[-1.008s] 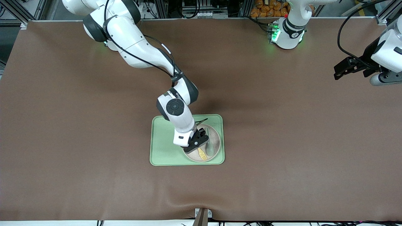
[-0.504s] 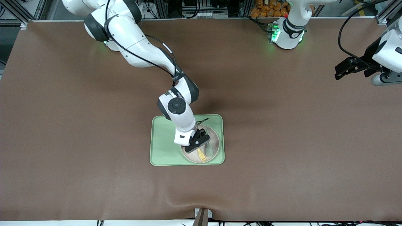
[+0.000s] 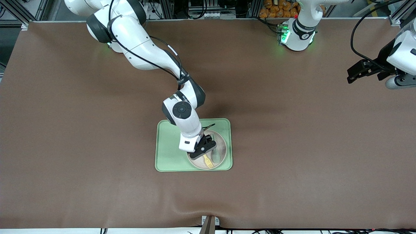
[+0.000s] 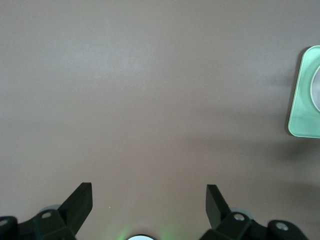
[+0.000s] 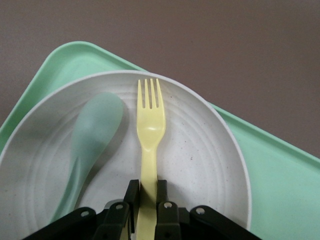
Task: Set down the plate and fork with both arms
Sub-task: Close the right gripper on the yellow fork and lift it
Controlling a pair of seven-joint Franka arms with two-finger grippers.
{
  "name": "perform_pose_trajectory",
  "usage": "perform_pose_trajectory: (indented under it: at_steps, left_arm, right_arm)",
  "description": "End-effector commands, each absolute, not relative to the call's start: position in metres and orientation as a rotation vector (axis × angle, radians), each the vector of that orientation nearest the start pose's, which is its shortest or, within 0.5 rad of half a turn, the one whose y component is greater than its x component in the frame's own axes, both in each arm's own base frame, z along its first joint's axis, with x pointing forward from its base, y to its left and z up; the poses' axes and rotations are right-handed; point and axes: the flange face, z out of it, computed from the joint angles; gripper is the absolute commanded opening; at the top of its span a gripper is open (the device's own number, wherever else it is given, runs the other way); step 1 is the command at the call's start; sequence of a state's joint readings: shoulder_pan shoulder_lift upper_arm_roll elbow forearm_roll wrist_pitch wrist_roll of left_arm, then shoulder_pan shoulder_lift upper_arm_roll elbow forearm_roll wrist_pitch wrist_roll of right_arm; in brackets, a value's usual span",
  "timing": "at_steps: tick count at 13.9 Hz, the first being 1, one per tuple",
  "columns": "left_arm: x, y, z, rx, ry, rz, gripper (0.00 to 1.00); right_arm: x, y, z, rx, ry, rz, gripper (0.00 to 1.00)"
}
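The off-white plate lies on the pale green tray, at the tray's end toward the left arm; it also shows in the right wrist view. The pale yellow fork lies on the plate with its tines toward the front camera, and my right gripper is shut on its handle. In the right wrist view the fork runs out from between the right gripper's jaws. My left gripper is open and empty, waiting above the table at the left arm's end; it also shows in the left wrist view.
A pale green spoon lies in the plate beside the fork; it also shows in the right wrist view. A corner of the tray shows in the left wrist view. Brown table mat surrounds the tray.
The right gripper has shifted slightly over the plate and closed on the fork. The left gripper has stayed where it was.
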State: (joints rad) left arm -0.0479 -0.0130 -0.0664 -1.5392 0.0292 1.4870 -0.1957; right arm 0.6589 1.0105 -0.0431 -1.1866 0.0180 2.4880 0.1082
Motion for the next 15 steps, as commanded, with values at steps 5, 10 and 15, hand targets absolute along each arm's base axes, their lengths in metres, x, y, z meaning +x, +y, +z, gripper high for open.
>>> perform_pose_trajectory:
  at_steps: [5, 10, 15]
  left_arm:
    - [0.535, -0.056, 0.643, -3.12, -0.116, 0.039, 1.0]
    - [0.535, -0.061, 0.641, -3.118, -0.109, 0.041, 1.0]
    - [0.537, -0.069, 0.638, -3.121, -0.106, 0.032, 1.0]
  right_arm:
    - [0.635, 0.468, 0.225, -2.954, -0.691, -0.373, 0.0]
    - [0.648, 0.453, 0.279, -2.974, -0.59, -0.327, 0.0]
    - [0.67, 0.388, 0.294, -3.048, -0.458, -0.152, 0.0]
